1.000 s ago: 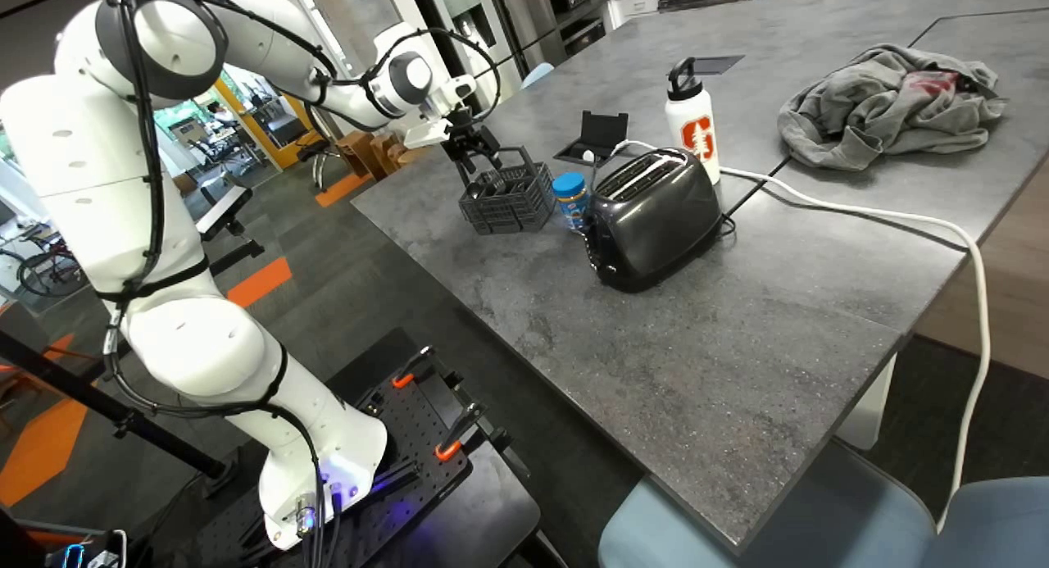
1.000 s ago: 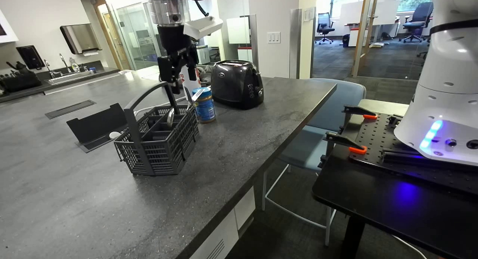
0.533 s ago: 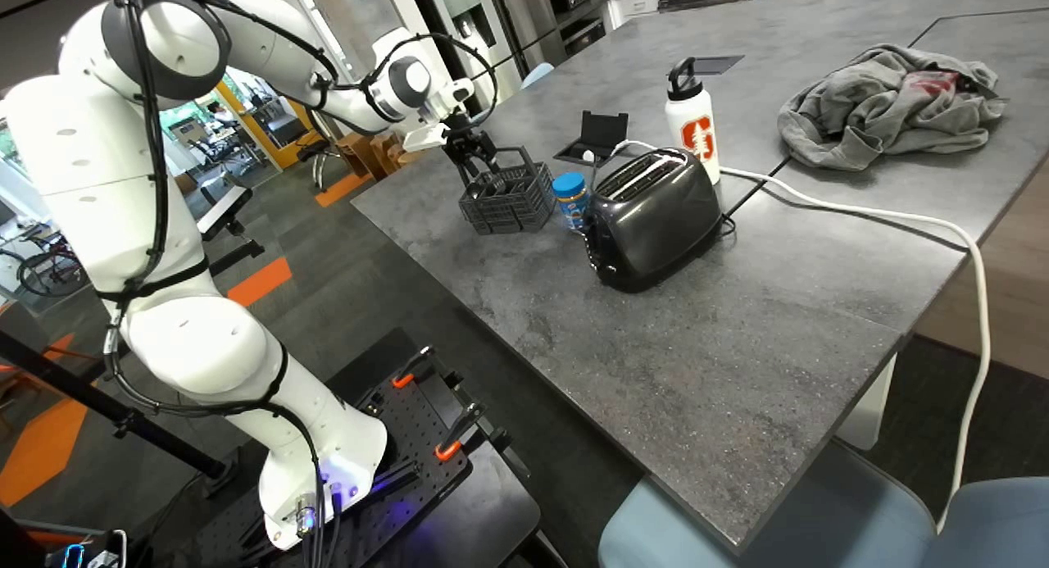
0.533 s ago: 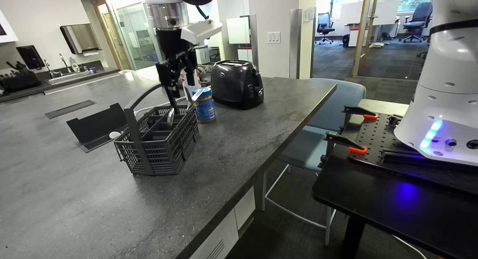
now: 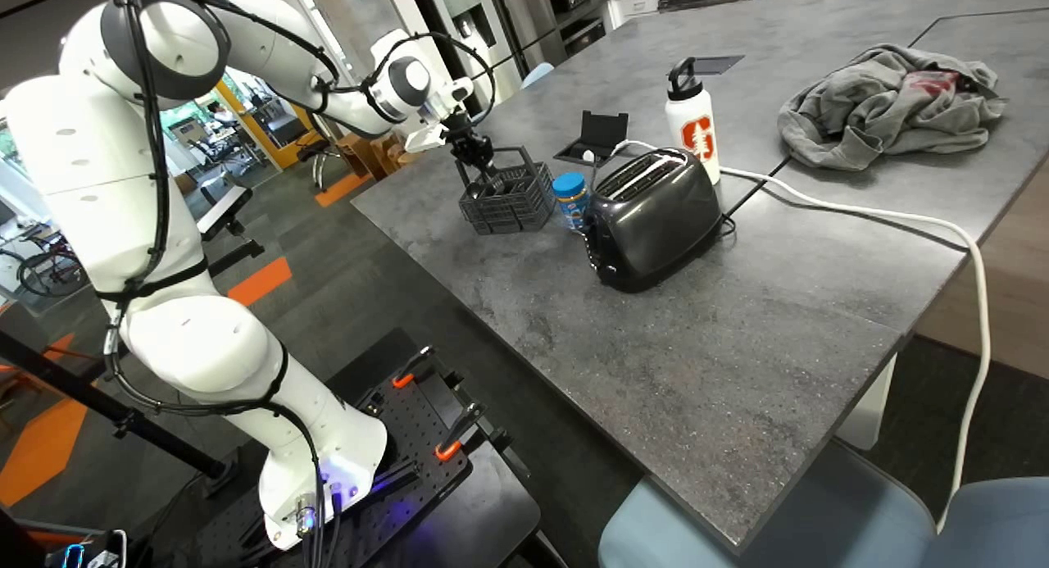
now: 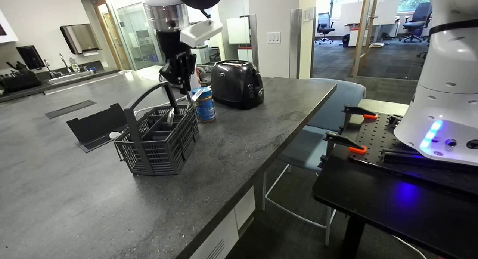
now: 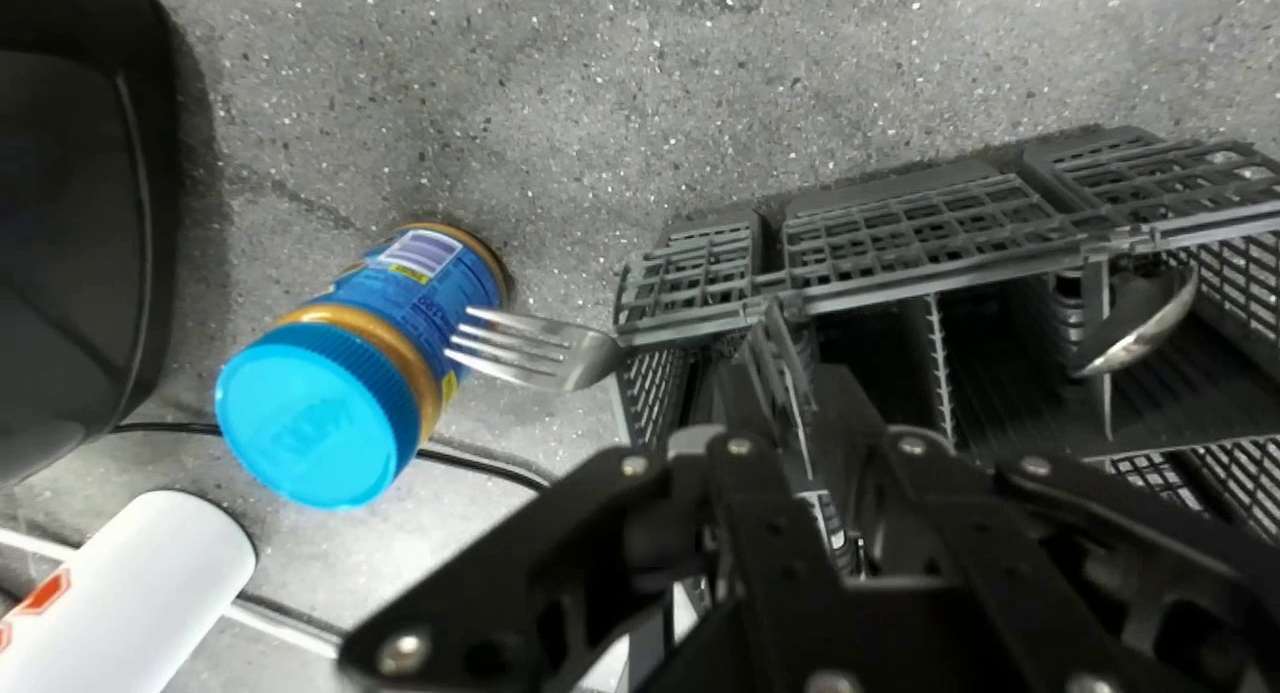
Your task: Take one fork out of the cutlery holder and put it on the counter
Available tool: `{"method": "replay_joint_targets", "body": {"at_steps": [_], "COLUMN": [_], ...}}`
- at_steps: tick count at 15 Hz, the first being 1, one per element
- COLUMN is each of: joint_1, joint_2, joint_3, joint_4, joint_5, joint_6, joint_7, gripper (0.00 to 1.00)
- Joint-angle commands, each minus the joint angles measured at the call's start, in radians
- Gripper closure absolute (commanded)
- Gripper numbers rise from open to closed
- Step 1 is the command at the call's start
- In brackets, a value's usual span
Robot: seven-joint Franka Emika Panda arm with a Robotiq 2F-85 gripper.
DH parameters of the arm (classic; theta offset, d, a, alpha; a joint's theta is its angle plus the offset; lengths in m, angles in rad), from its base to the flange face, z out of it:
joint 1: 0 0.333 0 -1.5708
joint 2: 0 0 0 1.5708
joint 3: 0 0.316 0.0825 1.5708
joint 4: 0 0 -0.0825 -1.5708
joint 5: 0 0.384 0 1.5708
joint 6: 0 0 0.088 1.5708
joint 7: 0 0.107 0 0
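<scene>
Nearest the wrist camera, the black, two-fingered metal gripper (image 7: 793, 403) points down over one end of a basket, its pads set close together on a slim, silvery metal fork (image 7: 780, 353) standing tines-up between them (nearly edge-on, so the tines are hard to count). The fork fills the narrow gap; its lower part is hidden, and its head rises from the end of the low, dark grey lattice cutlery holder (image 6: 160, 156), which has an arched handle and several compartments. A second fork (image 7: 545, 353), also silvery metal, leans out over that same end, its tines overlapping a jar in the wrist view; whether they touch it, I cannot tell. In a compartment farther along stands a shiny metal spoon (image 7: 1145, 323), bowl up.

Just beside the holder, the round jar with a bright blue lid and blue label (image 7: 370, 368) stands upright, and next to it is a glossy black, slot-topped toaster (image 5: 656, 211) in both exterior views. Near these, a black rectangular flap (image 6: 98, 122) is tipped up from the large, flat, dark grey, stone-look counter (image 5: 697, 355). Behind the toaster in an exterior view come a white bottle with a black cap and red emblem (image 5: 692, 129) and a thick white cable (image 5: 893, 213) running over the counter's edge. Farther off lies a crumpled grey cloth with a reddish patch (image 5: 889, 113).
</scene>
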Motion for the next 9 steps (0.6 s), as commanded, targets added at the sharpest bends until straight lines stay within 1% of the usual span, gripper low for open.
{"method": "replay_joint_targets", "body": {"at_steps": [1,9], "joint_1": [0.018,0.040], "joint_2": [-0.013,-0.066], "joint_3": [-0.021,0.000], "joint_4": [-0.007,0.005], "joint_5": [-0.033,-0.035], "joint_6": [0.012,-0.044], "joint_7": [0.050,0.035], "gripper": [1.00,0.99]}}
